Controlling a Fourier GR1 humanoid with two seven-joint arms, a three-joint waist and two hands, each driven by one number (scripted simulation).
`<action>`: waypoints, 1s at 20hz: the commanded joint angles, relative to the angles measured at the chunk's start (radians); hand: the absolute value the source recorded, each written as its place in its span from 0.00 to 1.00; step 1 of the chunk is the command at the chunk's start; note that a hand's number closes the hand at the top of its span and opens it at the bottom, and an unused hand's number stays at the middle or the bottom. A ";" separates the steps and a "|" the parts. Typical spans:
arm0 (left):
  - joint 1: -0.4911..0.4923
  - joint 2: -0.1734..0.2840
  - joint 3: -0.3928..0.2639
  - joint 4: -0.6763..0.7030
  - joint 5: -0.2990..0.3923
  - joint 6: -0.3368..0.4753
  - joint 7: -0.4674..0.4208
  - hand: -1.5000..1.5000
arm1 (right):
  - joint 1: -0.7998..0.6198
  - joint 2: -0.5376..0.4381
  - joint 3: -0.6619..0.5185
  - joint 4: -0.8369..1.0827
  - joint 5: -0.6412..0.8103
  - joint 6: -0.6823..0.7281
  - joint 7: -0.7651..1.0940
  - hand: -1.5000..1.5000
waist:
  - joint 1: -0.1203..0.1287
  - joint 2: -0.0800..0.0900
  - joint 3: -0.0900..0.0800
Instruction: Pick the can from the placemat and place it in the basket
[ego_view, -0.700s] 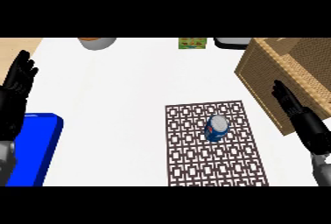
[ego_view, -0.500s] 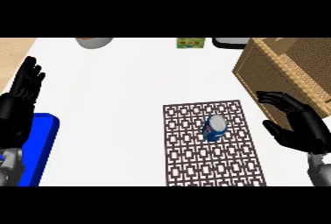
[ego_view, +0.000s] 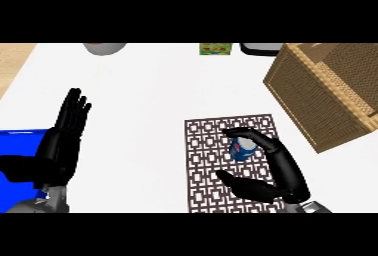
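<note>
So the can (ego_view: 243, 148) is a little blue one with a silvery top and a red-and-white mark, standing upright on the dark lattice placemat (ego_view: 210, 170), tucked between the right hand's (ego_view: 284, 172) curled fingers and thumb. The woven tan basket (ego_view: 328, 90) sits beyond that hand, up and to its right.

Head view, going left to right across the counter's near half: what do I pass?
Blue bin → left hand, open and upright → brown lattice placemat → blue can with the right hand curled around it → woven wicker basket.
</note>
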 joint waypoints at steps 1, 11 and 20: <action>0.021 -0.054 -0.037 0.028 -0.017 0.011 -0.044 0.50 | 0.000 0.128 0.106 -0.008 0.249 -0.251 0.174 0.00 | -0.006 0.001 -0.002; 0.085 -0.029 -0.004 0.000 0.002 -0.001 -0.059 0.50 | -0.095 -0.244 -0.034 -0.153 0.612 0.016 0.811 0.00 | -0.026 -0.016 -0.013; 0.047 -0.053 -0.008 0.044 0.003 -0.027 -0.094 0.50 | -0.309 -0.237 0.004 -0.442 0.311 0.558 1.316 0.00 | 0.004 0.001 -0.004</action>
